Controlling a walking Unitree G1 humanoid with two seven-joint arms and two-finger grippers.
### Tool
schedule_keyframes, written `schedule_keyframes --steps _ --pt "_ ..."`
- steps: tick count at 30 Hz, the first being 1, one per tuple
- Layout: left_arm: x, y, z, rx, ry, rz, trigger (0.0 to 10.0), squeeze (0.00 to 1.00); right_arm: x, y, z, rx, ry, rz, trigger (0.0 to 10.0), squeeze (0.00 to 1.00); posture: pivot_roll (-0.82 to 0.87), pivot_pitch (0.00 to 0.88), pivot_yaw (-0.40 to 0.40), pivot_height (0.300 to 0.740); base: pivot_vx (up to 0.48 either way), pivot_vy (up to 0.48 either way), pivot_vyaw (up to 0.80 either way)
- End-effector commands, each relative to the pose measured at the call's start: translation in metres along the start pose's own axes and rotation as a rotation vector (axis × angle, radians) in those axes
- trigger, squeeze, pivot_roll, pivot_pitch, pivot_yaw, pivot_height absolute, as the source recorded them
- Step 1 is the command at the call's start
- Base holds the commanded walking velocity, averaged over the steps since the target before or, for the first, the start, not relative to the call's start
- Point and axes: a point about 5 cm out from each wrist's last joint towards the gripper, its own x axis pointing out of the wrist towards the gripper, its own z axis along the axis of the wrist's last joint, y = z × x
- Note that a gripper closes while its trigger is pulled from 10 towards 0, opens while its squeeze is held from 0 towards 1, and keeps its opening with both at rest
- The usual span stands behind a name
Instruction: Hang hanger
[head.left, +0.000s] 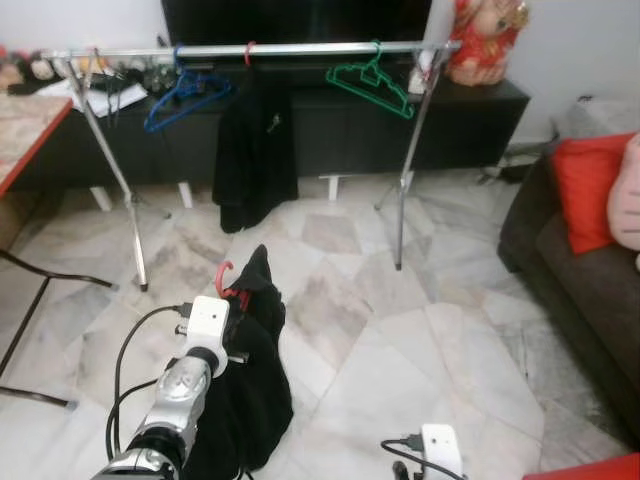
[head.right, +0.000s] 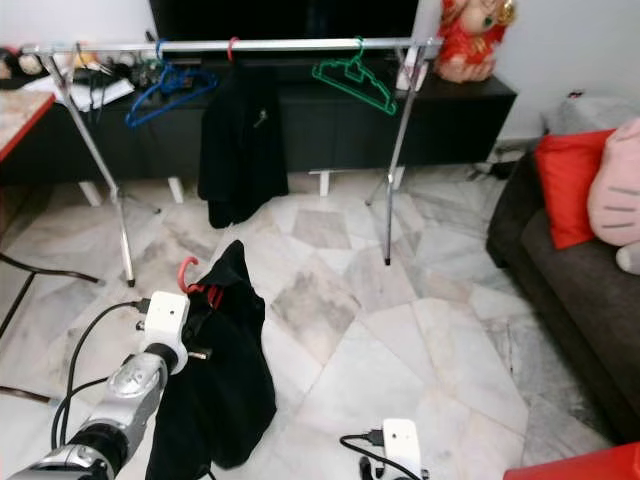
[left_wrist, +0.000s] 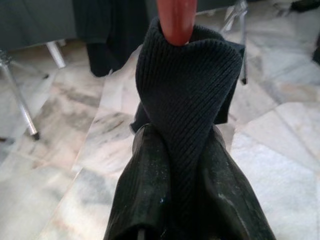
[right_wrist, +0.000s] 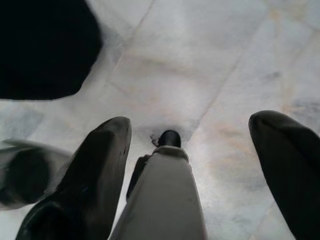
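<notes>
My left gripper (head.left: 238, 296) is shut on a red hanger (head.left: 222, 277) draped with a black knitted garment (head.left: 250, 385); its red hook pokes up above the cloth. In the left wrist view the black fingers (left_wrist: 145, 195) pinch the knit fabric (left_wrist: 190, 85) just below the red hook (left_wrist: 177, 20). A silver clothes rail (head.left: 250, 49) stands ahead across the room, carrying a blue hanger (head.left: 185, 92), a black garment on a red hook (head.left: 252, 150) and a green hanger (head.left: 372, 82). My right gripper (right_wrist: 190, 165) hangs low over the marble floor, open with nothing between its fingers.
A dark TV cabinet (head.left: 450, 120) runs behind the rail. A dark sofa (head.left: 575, 270) with a red cushion (head.left: 590, 185) sits to the right. A red-edged table (head.left: 25, 130) on black legs stands at the left. Pale marble floor (head.left: 400, 330) lies between me and the rail.
</notes>
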Motion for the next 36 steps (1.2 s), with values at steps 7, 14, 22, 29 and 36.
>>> schedule_keyframes --steps 7,14,22,29,36 --pt "0.001 0.008 0.007 0.001 -0.025 0.020 10.0 0.00 -0.002 -0.002 -0.010 0.001 0.025 0.008 10.0 0.00 -0.05 0.000 -0.012 0.740 0.000 0.259 0.00" --pt "0.002 0.007 0.008 0.003 -0.026 0.016 10.0 0.00 -0.003 -0.004 -0.015 0.001 0.035 0.006 10.0 0.00 -0.05 0.000 -0.012 0.740 0.000 0.259 0.00" --pt "0.002 0.006 0.008 0.001 -0.027 0.015 10.0 0.00 -0.003 -0.004 -0.016 0.001 0.039 0.007 10.0 0.00 -0.05 0.000 -0.011 0.740 0.000 0.259 0.00" --pt "0.002 0.007 0.007 0.002 -0.023 0.016 10.0 0.00 -0.003 -0.005 -0.016 0.004 0.041 0.006 10.0 0.00 -0.05 0.000 -0.011 0.740 0.000 0.258 0.00" --pt "0.002 0.007 0.008 0.002 -0.024 0.017 10.0 0.00 -0.004 -0.008 -0.019 0.006 0.045 0.003 10.0 0.00 -0.05 0.000 -0.009 0.740 0.000 0.259 0.00"
